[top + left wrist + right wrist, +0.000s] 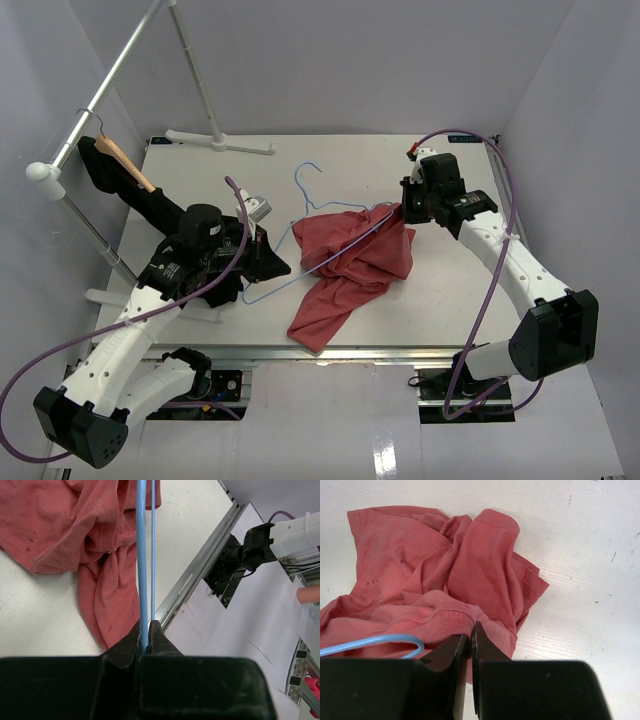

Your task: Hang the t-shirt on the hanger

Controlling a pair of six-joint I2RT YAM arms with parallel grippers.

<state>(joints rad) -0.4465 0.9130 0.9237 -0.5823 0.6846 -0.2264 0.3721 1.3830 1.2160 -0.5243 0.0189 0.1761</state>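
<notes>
The salmon t-shirt [350, 262] lies crumpled mid-table, with one corner trailing toward the front edge. The light-blue wire hanger [297, 182] lies across it, hook pointing to the back, and its far corner is in view over the cloth. My left gripper [262, 262] is shut on the hanger's wire [142, 555] at its left end, with the t-shirt [75, 525] beyond it. My right gripper [398, 212] is shut on the t-shirt's ribbed collar [445, 617] at the cloth's right upper edge. A loop of the hanger [375, 641] shows just left of the right gripper [471, 630].
A black garment [130, 185] on a tan wooden hanger [122, 158] hangs from the rack bar [110, 80] at the left. The rack's white foot [220, 140] stands at the table's back edge. The table's metal front rail [190, 580] runs close to the left gripper [145, 630].
</notes>
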